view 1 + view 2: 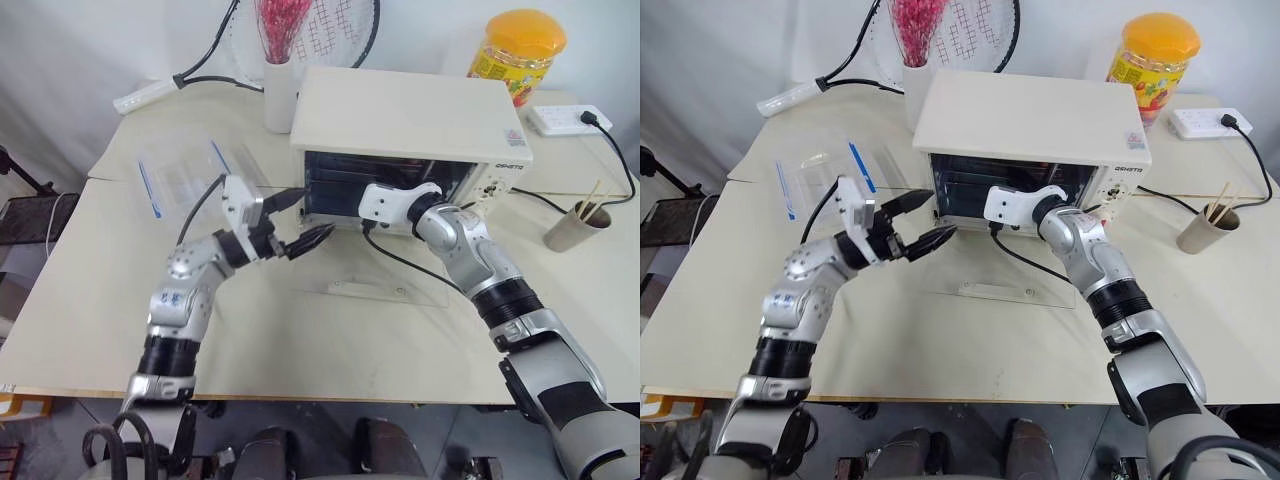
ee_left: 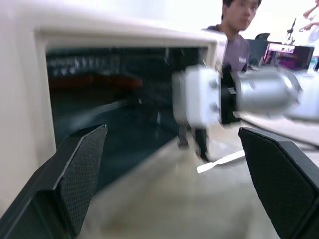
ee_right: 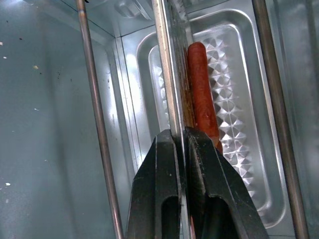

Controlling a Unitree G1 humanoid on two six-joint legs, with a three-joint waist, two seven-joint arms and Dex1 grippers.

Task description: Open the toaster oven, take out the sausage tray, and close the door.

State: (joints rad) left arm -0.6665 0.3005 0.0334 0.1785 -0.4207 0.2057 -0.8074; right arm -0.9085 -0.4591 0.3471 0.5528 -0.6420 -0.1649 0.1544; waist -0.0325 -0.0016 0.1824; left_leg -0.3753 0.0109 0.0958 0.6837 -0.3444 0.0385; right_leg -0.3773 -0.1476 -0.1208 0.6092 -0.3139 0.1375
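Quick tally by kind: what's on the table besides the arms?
Oven: 1
Tray: 1
Sausage: 1
Clear container: 1
Yellow-lidded jar: 1
White vase: 1
Racket: 1
Power strip: 1
Paper cup: 1
Total: 9

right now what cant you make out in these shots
- Sausage tray: right wrist view, the right gripper, shut on its rim, hides the near end; how many sausages lie in it is unclear.
- Toaster oven interior: head views, too dark, right arm in front.
- Left gripper, open: left wrist view, oven cavity blurred.
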